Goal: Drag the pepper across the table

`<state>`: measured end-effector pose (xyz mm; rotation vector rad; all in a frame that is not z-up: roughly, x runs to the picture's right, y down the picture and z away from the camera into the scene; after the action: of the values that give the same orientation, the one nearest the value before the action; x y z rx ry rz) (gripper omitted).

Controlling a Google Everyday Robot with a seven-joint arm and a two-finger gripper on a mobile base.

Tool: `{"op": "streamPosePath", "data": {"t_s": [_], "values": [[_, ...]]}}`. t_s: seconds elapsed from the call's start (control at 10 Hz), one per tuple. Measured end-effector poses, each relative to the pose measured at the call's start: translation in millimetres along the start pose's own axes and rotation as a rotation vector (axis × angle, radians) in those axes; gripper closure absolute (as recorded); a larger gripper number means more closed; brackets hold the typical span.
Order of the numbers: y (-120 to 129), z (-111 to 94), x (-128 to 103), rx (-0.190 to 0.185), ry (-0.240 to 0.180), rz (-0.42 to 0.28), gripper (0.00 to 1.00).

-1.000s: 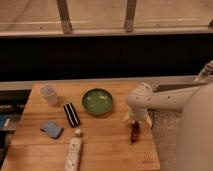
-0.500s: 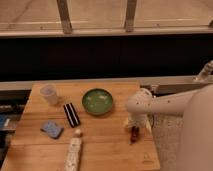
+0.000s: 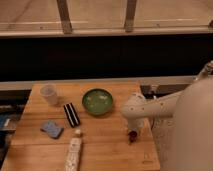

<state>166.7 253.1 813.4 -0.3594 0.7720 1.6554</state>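
The pepper (image 3: 131, 136) is a small dark-red shape on the wooden table (image 3: 105, 145), near its right edge and in front of the green bowl. My gripper (image 3: 133, 131) hangs from the white arm (image 3: 150, 107), which reaches in from the right. It points down right over the pepper and hides its upper part. I cannot tell whether it touches the pepper.
A green bowl (image 3: 97, 101) sits mid-table. A black bar (image 3: 71, 114), a white cup (image 3: 49, 93), a blue sponge (image 3: 52, 129) and a white packet (image 3: 74, 153) lie to the left. The table's right edge is close to the pepper.
The gripper has come down over the pepper, so less of it shows than before. The other objects have not moved.
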Motion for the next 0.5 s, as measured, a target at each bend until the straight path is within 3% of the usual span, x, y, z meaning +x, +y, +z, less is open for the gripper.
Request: {"op": "streamPosePath", "data": {"t_s": [0.2,0.5], "values": [[-0.3,-2.7,2.1,0.007,-0.008,-0.002,0.97],[0.3,-30.6,-5.2,-0.004,-0.067,-0.017,1.0]]}}
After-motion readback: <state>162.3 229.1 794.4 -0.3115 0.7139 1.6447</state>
